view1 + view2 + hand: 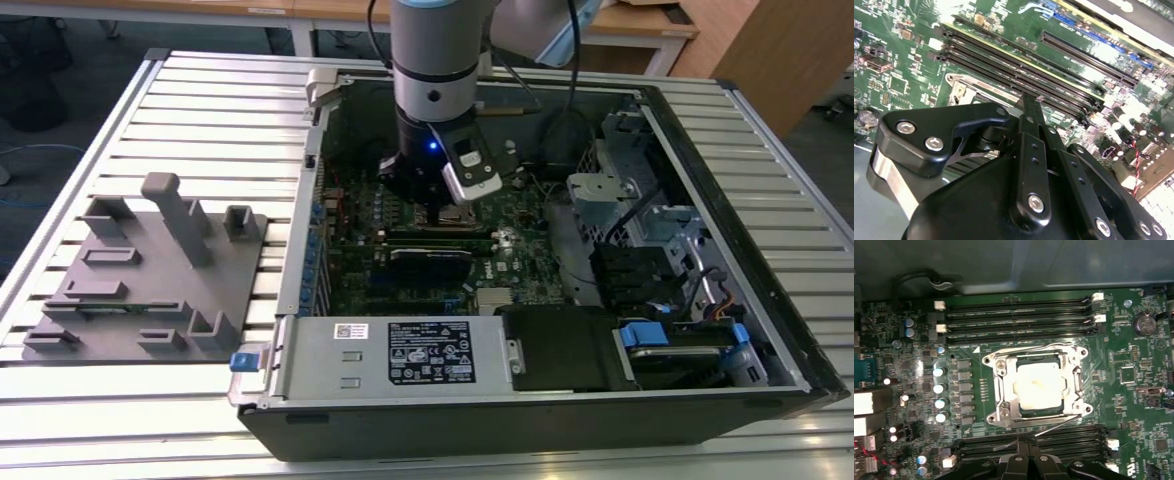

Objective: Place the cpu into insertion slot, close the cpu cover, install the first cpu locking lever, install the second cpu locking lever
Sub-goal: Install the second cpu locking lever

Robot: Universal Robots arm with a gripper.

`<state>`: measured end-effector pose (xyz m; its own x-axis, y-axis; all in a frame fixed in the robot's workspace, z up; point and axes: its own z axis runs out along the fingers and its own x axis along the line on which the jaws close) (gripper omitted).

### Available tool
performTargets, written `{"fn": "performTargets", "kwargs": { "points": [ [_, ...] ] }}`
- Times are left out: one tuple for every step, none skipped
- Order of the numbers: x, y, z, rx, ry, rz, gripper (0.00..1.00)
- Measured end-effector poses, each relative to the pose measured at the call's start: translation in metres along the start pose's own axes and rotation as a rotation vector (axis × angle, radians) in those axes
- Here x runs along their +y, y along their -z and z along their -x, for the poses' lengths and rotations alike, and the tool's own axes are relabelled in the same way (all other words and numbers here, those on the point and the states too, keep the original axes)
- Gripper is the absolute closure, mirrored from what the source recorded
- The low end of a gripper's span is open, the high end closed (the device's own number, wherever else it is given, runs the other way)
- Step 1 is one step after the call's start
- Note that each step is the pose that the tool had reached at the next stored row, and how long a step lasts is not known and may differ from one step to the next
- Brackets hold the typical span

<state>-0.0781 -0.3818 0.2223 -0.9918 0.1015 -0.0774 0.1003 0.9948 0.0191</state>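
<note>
In the first wrist view, the cpu (1041, 386), a flat dull silver square, is lying face-up at centre frame inside the insertion slot (1037, 386), edges running parallel to the long black memory slots (1016, 320). The silvery cpu cover (1006, 390) is framing it, closed down. Low in the frame, the gripper (1026, 447) is hovering with black fingers pressed together, holding nothing.
</note>
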Motion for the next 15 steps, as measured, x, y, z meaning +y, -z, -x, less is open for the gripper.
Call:
{"fn": "performTargets", "kwargs": {
  "points": [
    [-0.0001,0.0000,-0.0013,0.0000,0.000,0.0000,0.90],
    [-0.0002,-0.0002,-0.0025,0.0000,0.000,0.0001,0.90],
    [-0.0003,-0.0007,-0.0035,0.0000,0.000,0.0001,0.90],
    [-0.0004,-0.0016,-0.0042,0.0001,0.000,0.0000,0.90],
    [-0.0005,-0.0027,-0.0045,0.0002,0.000,-0.0001,0.90],
    [-0.0005,-0.0040,-0.0046,0.0002,0.000,0.0000,0.90],
    [-0.0005,-0.0053,-0.0047,0.0001,0.000,0.0001,0.90],
    [-0.0006,-0.0063,-0.0048,0.0002,0.000,0.0000,0.90],
    [-0.0006,-0.0074,-0.0050,0.0002,0.000,0.0000,0.90],
    [-0.0006,-0.0084,-0.0052,0.0003,0.000,0.0000,0.90],
    [-0.0007,-0.0095,-0.0054,0.0002,0.000,-0.0001,0.90],
    [-0.0007,-0.0104,-0.0056,0.0003,0.000,-0.0001,0.90],
    [-0.0007,-0.0109,-0.0057,0.0002,0.000,0.0000,0.90],
    [-0.0008,-0.0111,-0.0061,0.0003,0.000,-0.0002,0.90],
    [-0.0009,-0.0114,-0.0068,0.0003,0.000,-0.0001,0.90]
  ]
}}
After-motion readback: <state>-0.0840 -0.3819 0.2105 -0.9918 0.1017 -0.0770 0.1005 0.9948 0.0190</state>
